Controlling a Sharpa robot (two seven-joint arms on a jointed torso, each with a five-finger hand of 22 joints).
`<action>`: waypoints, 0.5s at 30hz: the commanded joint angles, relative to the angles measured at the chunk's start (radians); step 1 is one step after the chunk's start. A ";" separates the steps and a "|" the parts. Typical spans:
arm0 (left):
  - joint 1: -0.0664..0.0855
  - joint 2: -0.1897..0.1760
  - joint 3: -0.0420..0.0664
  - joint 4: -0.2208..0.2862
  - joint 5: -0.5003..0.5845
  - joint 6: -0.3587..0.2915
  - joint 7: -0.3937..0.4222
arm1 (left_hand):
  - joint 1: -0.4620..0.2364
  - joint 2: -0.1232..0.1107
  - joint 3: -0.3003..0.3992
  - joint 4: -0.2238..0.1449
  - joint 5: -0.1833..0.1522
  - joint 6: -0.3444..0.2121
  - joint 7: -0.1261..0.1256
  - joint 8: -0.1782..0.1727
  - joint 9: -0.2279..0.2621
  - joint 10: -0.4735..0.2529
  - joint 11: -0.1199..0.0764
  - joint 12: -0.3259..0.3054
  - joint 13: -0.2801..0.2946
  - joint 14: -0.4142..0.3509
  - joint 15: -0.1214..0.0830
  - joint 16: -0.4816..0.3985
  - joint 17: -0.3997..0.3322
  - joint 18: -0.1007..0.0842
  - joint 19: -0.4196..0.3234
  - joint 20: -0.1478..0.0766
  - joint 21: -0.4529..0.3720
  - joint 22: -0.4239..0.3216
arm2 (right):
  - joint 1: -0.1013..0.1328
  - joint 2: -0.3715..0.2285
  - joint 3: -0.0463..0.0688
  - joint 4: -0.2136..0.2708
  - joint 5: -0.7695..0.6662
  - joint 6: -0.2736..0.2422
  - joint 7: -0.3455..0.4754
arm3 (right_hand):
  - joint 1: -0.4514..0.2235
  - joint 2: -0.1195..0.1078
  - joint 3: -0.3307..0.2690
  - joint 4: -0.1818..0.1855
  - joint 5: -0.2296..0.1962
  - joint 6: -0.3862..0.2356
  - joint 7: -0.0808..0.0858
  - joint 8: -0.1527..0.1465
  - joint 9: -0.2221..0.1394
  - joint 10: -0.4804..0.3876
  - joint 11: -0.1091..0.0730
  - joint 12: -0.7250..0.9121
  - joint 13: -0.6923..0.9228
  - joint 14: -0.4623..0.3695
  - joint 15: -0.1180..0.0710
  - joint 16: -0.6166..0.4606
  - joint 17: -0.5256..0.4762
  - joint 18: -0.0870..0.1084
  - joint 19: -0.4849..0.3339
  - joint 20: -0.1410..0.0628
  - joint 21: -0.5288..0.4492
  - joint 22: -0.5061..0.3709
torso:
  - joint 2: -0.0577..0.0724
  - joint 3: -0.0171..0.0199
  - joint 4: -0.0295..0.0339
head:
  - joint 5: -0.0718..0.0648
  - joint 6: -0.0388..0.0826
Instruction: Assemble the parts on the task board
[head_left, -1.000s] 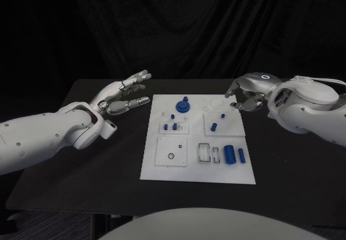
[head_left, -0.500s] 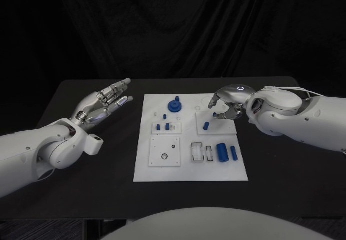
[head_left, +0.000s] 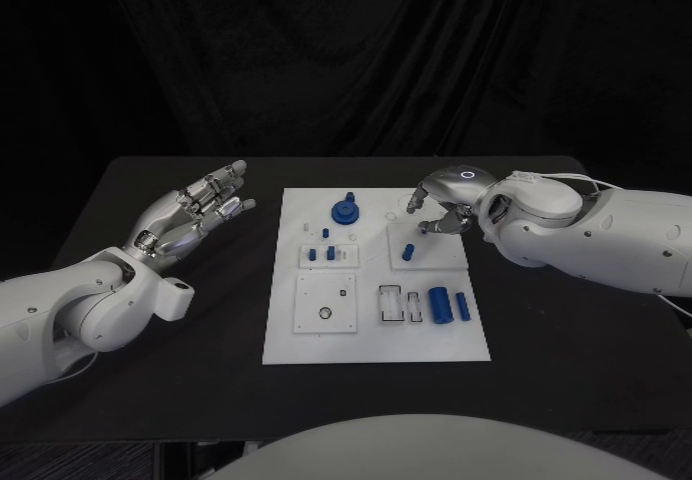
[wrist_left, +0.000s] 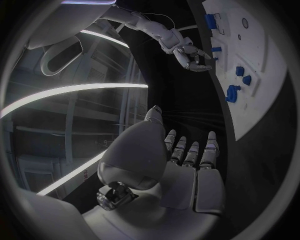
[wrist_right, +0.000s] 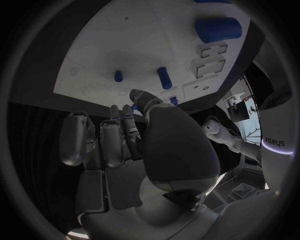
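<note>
now your silver right hand (head_left: 440, 208) hovers curled, grasping nothing, over the white task board's (head_left: 375, 340) far right corner, above a small blue peg (head_left: 408, 251); your left hand (head_left: 195, 208) hangs spread, released, off its left edge.

Task board (head_left: 375, 340), table centre: blue gear (head_left: 346, 211) stands at its 12 o'clock end, short pegs (head_left: 329, 252) mid-left, blue cylinders (head_left: 440, 304) at 4 o'clock. Right hand (head_left: 437, 212) hangs over the 1 o'clock corner, fingers curled, blocking entry there. Left hand (head_left: 195, 210), fingers apart, holds off the board at 10 o'clock. Bare black table (head_left: 173, 370) lies at 6 through 8 o'clock.
</note>
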 joint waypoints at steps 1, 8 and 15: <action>-0.001 0.003 0.001 0.003 0.016 0.024 0.135 | 0.012 0.001 -0.003 -0.003 0.010 0.001 0.004 -0.003 0.000 0.000 0.009 0.004 0.001 0.000 0.009 0.002 0.002 0.010 0.000 0.008 0.002 0.001 | -0.010 0.003 0.000 -0.014 -0.010 -0.016 -0.006 | 0.010 -0.002 0.009 -0.002 0.009 0.008 0.000 0.001 0.001 0.007 -0.001 -0.007 -0.005 0.033 0.004 0.003 0.017 0.011 0.004 -0.003 -0.003 0.165 | 0.000 -0.0002 -0.0020 | -0.001 0.000; -0.002 0.009 0.001 0.001 0.016 0.023 0.136 | 0.020 0.001 -0.005 -0.002 0.016 0.002 0.006 -0.003 0.000 0.002 0.014 0.006 0.002 -0.003 0.008 0.001 0.001 0.010 -0.011 0.001 -0.003 -0.023 | -0.021 0.005 0.000 -0.028 -0.010 -0.006 -0.033 | -0.081 -0.003 -0.020 0.048 -0.013 0.015 0.008 -0.002 0.003 0.035 -0.008 -0.001 -0.027 0.031 -0.001 -0.002 0.004 0.013 0.001 -0.005 -0.014 0.161 | -0.001 -0.0019 -0.0022 | 0.000 0.000; -0.005 0.015 0.001 -0.006 0.016 0.027 0.135 | 0.028 0.004 -0.008 -0.001 0.022 0.003 0.010 -0.003 0.000 0.004 0.019 0.007 0.002 -0.006 0.007 0.000 0.000 0.009 -0.030 -0.011 -0.009 -0.050 | -0.027 0.000 0.000 -0.029 -0.010 -0.006 -0.050 | -0.101 0.000 -0.038 0.056 -0.001 0.029 0.011 0.000 0.005 0.074 -0.019 0.007 -0.036 0.035 -0.010 0.005 0.008 0.011 0.008 -0.013 -0.003 0.164 | 0.000 -0.0018 -0.0029 | 0.001 0.000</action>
